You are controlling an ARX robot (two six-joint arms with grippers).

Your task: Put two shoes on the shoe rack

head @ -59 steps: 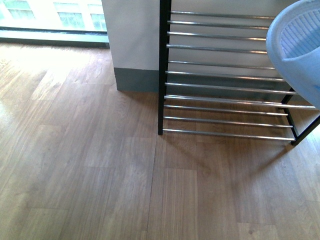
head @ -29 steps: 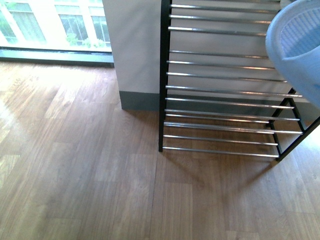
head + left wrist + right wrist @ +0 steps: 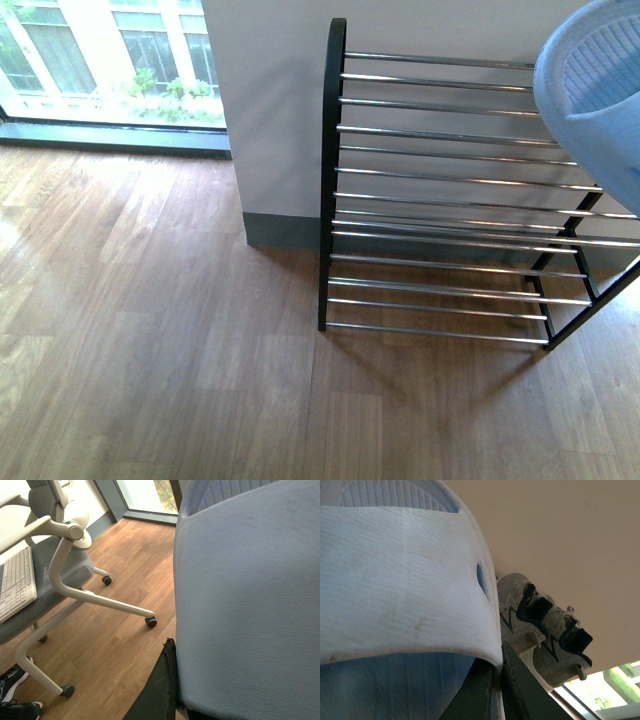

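Right gripper point(image 3: 496, 677) gripped a pale slide point(image 3: 595, 95) by its strap. Since a second before, the front view had risen to show the shoe rack's point(image 3: 330, 170) top tier, suggesting placement was near; the left gripper point(image 3: 170, 680) clenched the other slide point(image 3: 250, 605)

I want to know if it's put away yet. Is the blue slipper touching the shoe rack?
Cannot tell. In the front view the pale blue slide overlaps the shoe rack at the picture's edge, seemingly held up nearer the camera, but no view plainly shows a gap or contact.

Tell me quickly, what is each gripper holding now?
Left: shut on a pale blue slide.
Right: shut on the other slide.
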